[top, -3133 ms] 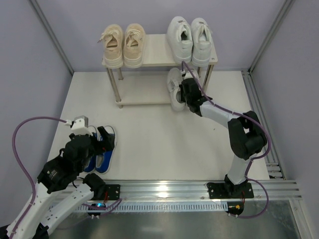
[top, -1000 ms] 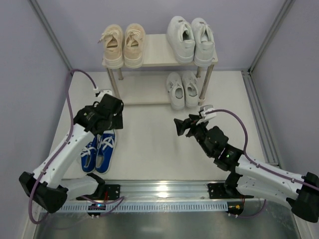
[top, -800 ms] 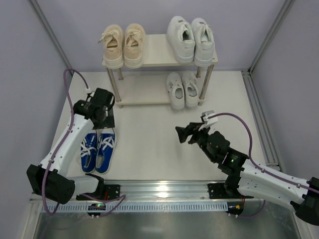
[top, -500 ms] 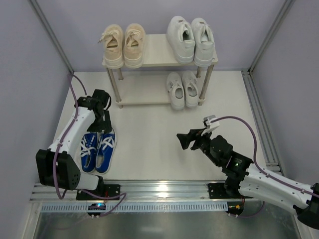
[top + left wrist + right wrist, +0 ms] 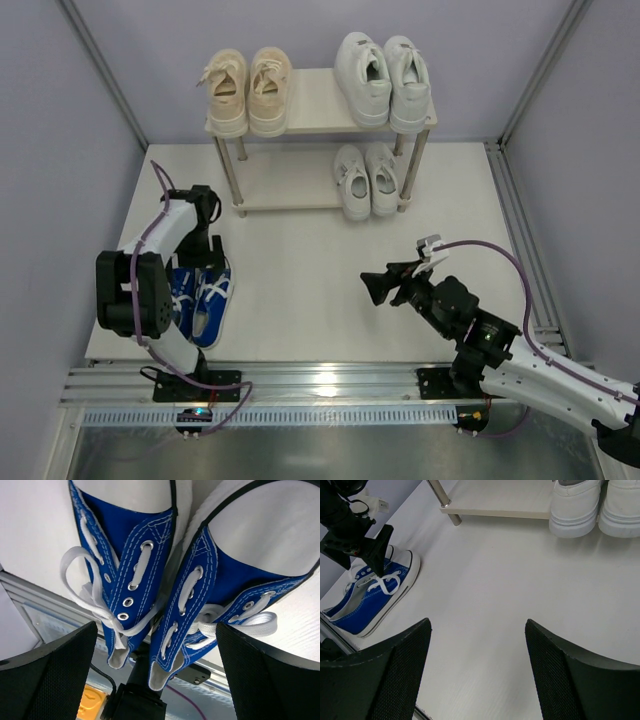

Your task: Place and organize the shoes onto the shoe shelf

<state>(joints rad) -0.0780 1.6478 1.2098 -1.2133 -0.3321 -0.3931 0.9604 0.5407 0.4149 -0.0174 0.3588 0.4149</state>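
Retreat is the news on the right: your right gripper (image 5: 378,287), which was at the lower board of the shoe shelf (image 5: 310,108) three seconds ago, has pulled back to the near right of the worktop (image 5: 310,260), its jaws spread and empty. It left the smaller white pair (image 5: 365,180) side by side at the right end of that lower board. With the beige pair (image 5: 248,90) at top left and the large white pair (image 5: 385,75) at top right, three pairs are shelved.

Meanwhile your left gripper (image 5: 207,255) has turned and come down, and now hangs lower over the far part of the blue shoes (image 5: 200,305). Its wrist camera looks down on both shoes lying pressed together, laces loose, with the jaws wide apart on either side and gripping nothing. The blue shoes have not moved. They lie on the worktop at the near left, well apart from the shelf.

I'd judge you are on the last pair, and the free spot is the left half of the lower board. Watch the spread: the jaws straddle both shoes, so closing there may pinch the pair together or snag a lace. You will likely do better taking one shoe at a time by its collar.
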